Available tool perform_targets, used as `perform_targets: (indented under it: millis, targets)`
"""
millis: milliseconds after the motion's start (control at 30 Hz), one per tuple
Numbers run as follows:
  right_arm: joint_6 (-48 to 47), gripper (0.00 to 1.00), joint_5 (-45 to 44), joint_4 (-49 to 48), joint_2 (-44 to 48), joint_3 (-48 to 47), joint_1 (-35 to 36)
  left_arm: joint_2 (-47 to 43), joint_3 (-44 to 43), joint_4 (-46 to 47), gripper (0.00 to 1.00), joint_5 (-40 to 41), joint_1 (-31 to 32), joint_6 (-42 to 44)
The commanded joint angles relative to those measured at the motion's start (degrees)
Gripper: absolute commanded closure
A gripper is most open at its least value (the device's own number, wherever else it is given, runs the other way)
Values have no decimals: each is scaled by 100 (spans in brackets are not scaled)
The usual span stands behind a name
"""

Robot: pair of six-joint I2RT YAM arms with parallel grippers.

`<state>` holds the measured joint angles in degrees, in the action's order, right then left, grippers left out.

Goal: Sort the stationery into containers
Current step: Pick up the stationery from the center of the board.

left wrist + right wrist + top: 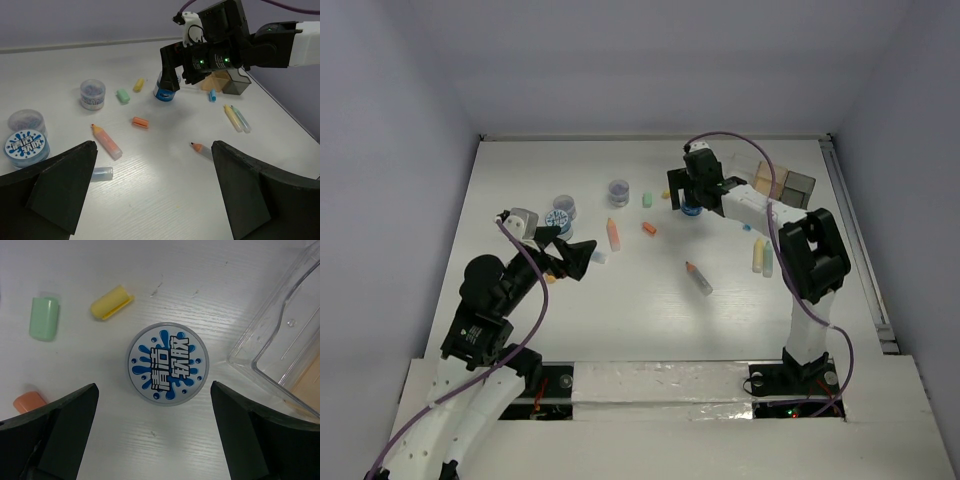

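The right jaws stand fully open and hold nothing. They hang over a blue-white roll [166, 363] that stands upright on the desk [650, 320], far and to the right, with its printed lid facing up. In the right wrist view the 2 fingers [60, 435] flank the roll with a clear gap on each side.

Just right of that roll sit the 3 containers, the clear container, the amber container [767, 182] and the grey container [797, 184], side by side. Left of the roll lie a yellow bit [111, 302] and a green bit [44, 318], with an orange bit [30, 401] nearer the arms.

The left jaws are also wide open and empty, poised above the desk's left side. Near them stands a second roll [27, 145] with a clear tub [26, 120] just behind it, and a third tub [93, 94] stands farther off. An orange-capped marker [106, 142] lies left of centre, with a pale blue cap [101, 173] close by.

An orange-tipped marker [202, 149] lies mid-desk. A yellow marker [232, 118] and a green marker [241, 119] lie side by side on the right, and a blue bit [212, 95] lies between them and the containers.
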<state>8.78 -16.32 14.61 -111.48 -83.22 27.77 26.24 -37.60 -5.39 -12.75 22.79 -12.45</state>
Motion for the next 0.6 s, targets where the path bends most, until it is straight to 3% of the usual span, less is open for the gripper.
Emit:
perform_targets:
  millis: [0,200,300,333,400,500,567]
  targets:
    - [19,1,49,-81,-110,-335,-96,74,-239,205,1,27,24,67]
    - [63,9,252,-55,-339,-519,-210,101,-247,214,1,45,24,67]
    - [80,23,269,-55,-444,-616,-211,109,-239,222,1,45,24,67]
    - [98,40,278,-64,-462,-634,-263,109,-239,222,1,45,24,76]
    - [124,59,199,-98,-427,-643,-263,118,-239,222,1,45,24,67]
    - [133,71,155,-362,-77,-511,-263,118,-239,231,1,54,24,76]
    - [133,74,146,-608,196,-424,-263,136,-230,231,1,54,24,67]
